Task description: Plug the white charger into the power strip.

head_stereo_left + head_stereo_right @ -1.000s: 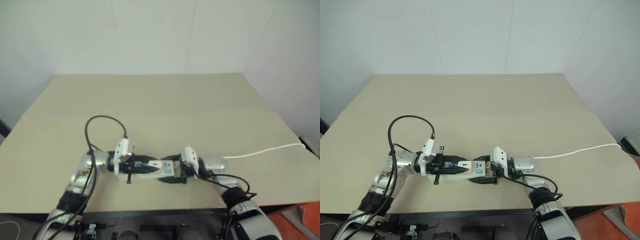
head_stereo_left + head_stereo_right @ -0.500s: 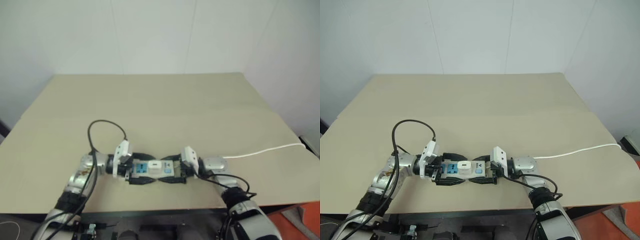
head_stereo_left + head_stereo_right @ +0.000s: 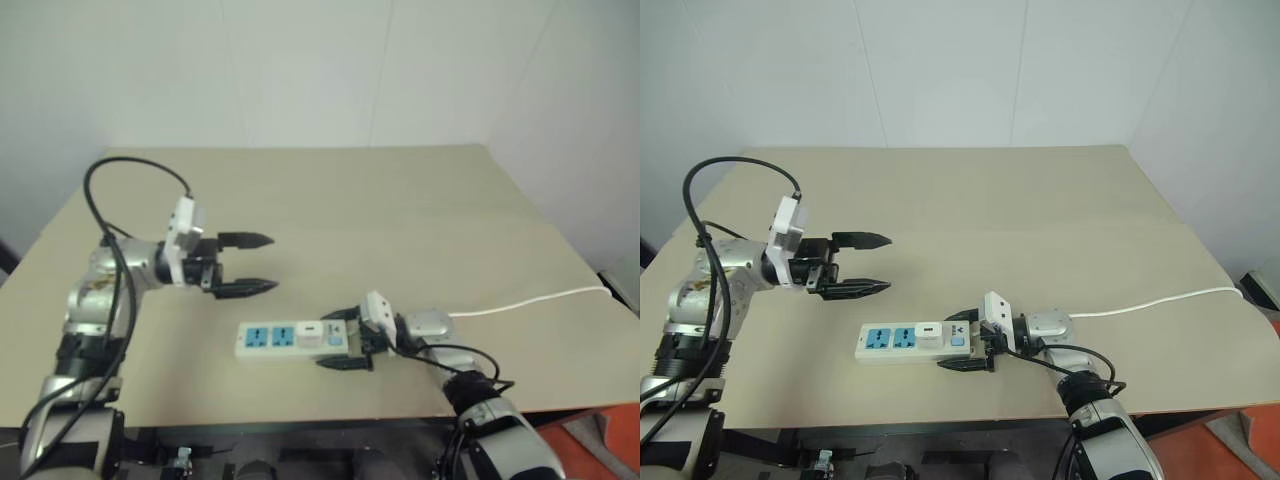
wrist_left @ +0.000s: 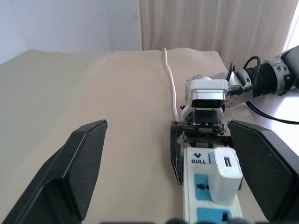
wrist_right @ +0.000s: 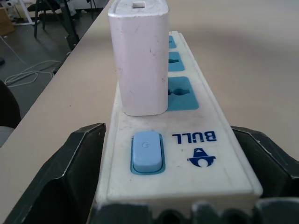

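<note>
The power strip [image 3: 902, 340] lies flat near the table's front edge, blue sockets facing up. The white charger [image 3: 929, 333] stands upright in the socket nearest the switch end, as the right wrist view shows the white charger [image 5: 140, 60] on the power strip [image 5: 196, 140]. My right gripper [image 3: 961, 341] is open, one black finger on each side of the strip's switch end. My left gripper [image 3: 878, 264] hovers open and empty above the table, up and to the left of the strip, pointing right. From the left gripper [image 4: 167, 125], the white charger [image 4: 225, 175] is ahead and lower down.
The strip's thin white cord [image 3: 1160, 300] runs right across the table [image 3: 1040, 220] and off its right edge. A white wall stands behind the table. The strip lies close to the table's front edge [image 3: 940, 415].
My left gripper opened at the charger, then rose and drew back to the left, leaving the charger standing in the strip. My right gripper's fingers spread slightly; that arm stayed put.
</note>
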You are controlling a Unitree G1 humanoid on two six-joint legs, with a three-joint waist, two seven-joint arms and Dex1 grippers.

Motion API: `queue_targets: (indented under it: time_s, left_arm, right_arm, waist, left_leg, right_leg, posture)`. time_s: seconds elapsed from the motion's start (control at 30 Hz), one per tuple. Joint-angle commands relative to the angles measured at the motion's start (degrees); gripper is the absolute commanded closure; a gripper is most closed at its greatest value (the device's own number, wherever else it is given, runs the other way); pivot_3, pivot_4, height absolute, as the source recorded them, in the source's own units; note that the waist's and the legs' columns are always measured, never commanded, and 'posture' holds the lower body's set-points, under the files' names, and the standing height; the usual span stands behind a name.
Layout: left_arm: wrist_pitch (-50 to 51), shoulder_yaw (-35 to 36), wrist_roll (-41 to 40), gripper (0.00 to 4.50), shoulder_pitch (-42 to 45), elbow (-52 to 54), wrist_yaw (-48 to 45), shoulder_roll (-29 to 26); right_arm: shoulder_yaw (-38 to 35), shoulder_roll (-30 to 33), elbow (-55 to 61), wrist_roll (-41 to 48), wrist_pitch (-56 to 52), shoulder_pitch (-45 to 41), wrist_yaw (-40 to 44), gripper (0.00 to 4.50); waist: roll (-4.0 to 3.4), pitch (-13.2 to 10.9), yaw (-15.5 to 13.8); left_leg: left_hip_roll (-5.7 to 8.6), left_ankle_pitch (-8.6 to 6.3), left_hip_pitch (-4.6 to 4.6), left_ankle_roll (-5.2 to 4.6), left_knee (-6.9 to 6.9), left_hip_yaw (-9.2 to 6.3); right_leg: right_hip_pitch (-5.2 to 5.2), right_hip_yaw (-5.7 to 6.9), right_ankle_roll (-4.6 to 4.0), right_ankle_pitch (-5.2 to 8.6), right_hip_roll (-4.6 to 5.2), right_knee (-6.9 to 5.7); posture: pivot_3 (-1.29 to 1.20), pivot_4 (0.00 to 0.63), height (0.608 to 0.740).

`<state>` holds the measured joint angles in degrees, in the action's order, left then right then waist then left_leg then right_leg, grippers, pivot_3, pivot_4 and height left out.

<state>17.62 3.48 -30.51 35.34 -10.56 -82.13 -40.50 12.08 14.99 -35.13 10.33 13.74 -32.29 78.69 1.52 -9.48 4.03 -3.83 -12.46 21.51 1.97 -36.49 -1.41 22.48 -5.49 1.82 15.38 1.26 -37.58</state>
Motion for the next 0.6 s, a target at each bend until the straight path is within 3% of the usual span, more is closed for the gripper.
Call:
queue_targets:
  time_s: [0.03, 0.27, 0.6]
  left_arm:
    - [-0.5, 2.3, -1.1, 0.0, -0.6, 0.5, -0.3, -1.0]
    - [-1.2, 3.3, -0.9, 0.0, -1.8, 0.1, -0.8, -2.3]
    - [0.1, 8.6, -1.1, 0.0, -8.5, 3.3, 1.6, -7.1]
  right_arm:
    - [-0.6, 1.4, 3.3, 0.5, -2.3, -0.1, -0.8, 0.02]
    - [-4.2, 7.6, 11.9, 4.7, -9.1, 1.1, -0.4, 0.02]
    - [-13.9, 22.0, 24.5, 11.8, -18.5, 7.5, -0.9, 0.02]
  waist:
    - [0.0, 0.0, 0.0]
    - [-0.01, 0.0, -0.4]
    - [-0.01, -0.1, -0.3]
  left_leg:
    - [0.0, 0.0, 0.01, 0.0, 0.0, 0.0]
    - [0.01, 0.01, 0.76, 0.0, -0.09, 0.0]
    - [0.0, 0.0, 0.77, 0.0, -0.09, 0.04]
  right_leg:
    - [0.0, 0.0, 0.0, 0.0, 0.01, 0.0]
    - [0.71, 0.01, -0.26, -0.16, 0.01, -0.08]
    - [0.73, -0.02, -0.01, -0.01, 0.02, -0.06]
  posture:
    - [0.0, 0.15, 0.74]
    - [0.0, 0.15, 0.74]
    - [0.0, 0.15, 0.74]
